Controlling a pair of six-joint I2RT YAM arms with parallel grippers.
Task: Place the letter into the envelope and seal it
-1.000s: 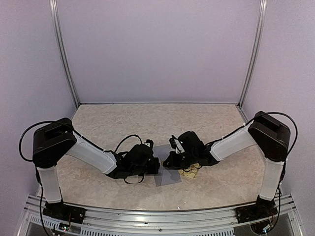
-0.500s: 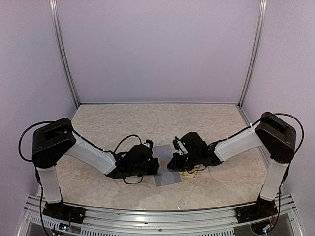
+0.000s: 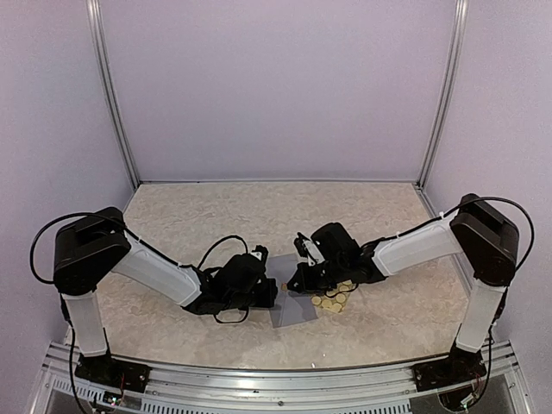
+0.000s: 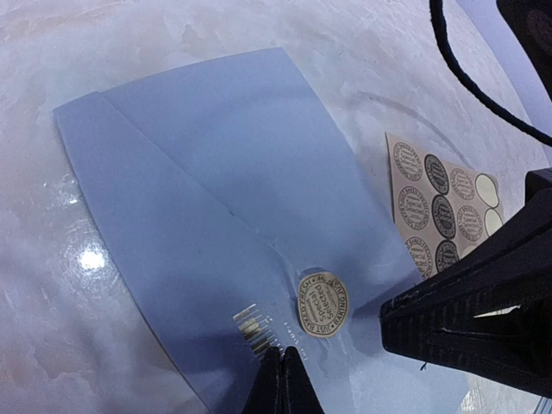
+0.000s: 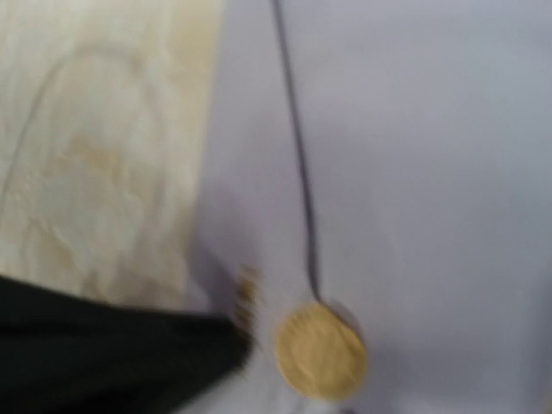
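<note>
Surface (image 3: 216,216) comes first: the pale marbled top carries everything, and your two arms reach in low from the near corners so that both hands meet over its near middle. The envelope (image 4: 216,198) lies flat there between them, grey-lavender, with its flap folded down across the body. No letter shows anywhere, so it is most likely already inside. Just to the right of the envelope lies the tan sticker sheet (image 4: 440,207), close enough for a seal to be taken from it with a short reach.

Your left hand (image 4: 280,384) has its fingers drawn fully together and clamps nothing. Its joined tips rest on the envelope at the near end of the flap, which looks like a way to pin the paper so it cannot slide or spring open. Your right hand (image 3: 297,278) hangs low over the envelope's middle, also closed and carrying nothing that you can see. Its own camera is too blurred to say whether it touches the paper.

Smallest of all, one round sticker (image 4: 321,304) sits on the flap's point, just beside the left fingertips and bridging flap and body. Judged from that, the sealing is nearly done, and a firm press on the sticker may be all that remains.
</note>
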